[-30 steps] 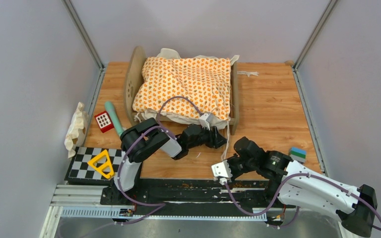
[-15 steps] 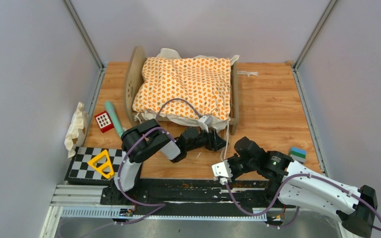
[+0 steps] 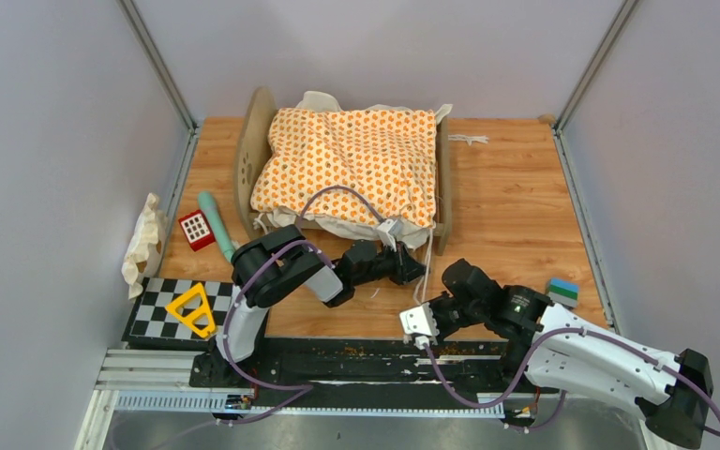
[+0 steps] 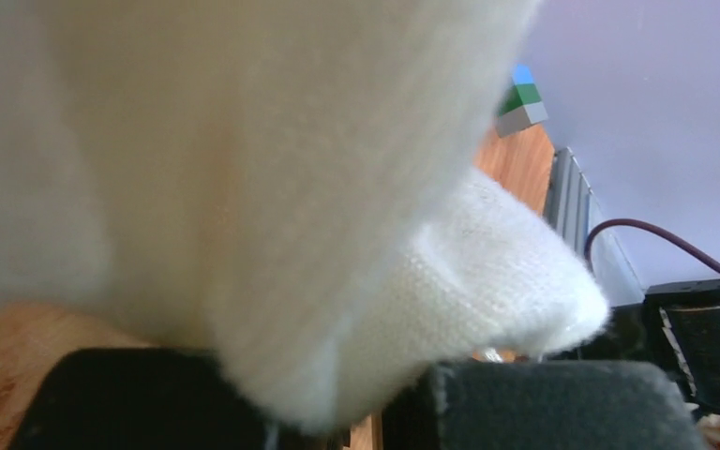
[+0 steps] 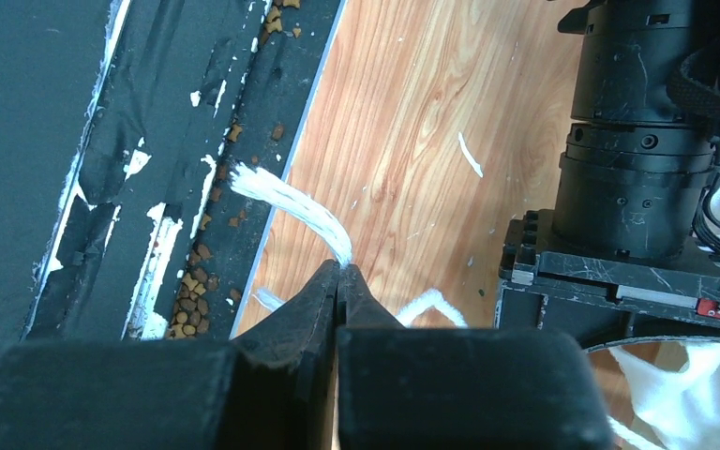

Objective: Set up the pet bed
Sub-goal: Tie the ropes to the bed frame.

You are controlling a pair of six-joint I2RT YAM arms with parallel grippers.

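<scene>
Cloth, white and knit-textured, blocks more than half of the left wrist view. It sags between the dark fingers (image 4: 544,403) of the left gripper (image 3: 415,265), but I cannot tell whether it is pinched or lying loose.

Pet bed (image 3: 248,150): the base is hidden under the orange-patterned cushion (image 3: 347,164), and only the light-wood end boards show. It stands at the far middle of the table (image 3: 516,206), close to the back wall.

Right gripper (image 5: 338,272), on the bed's near side, is clamped on a frayed white cord (image 5: 291,202).

Bare wood lies right of the bed, with a blue-green block (image 3: 562,291) near that edge. A red block (image 3: 195,230) sits left of the bed.
</scene>
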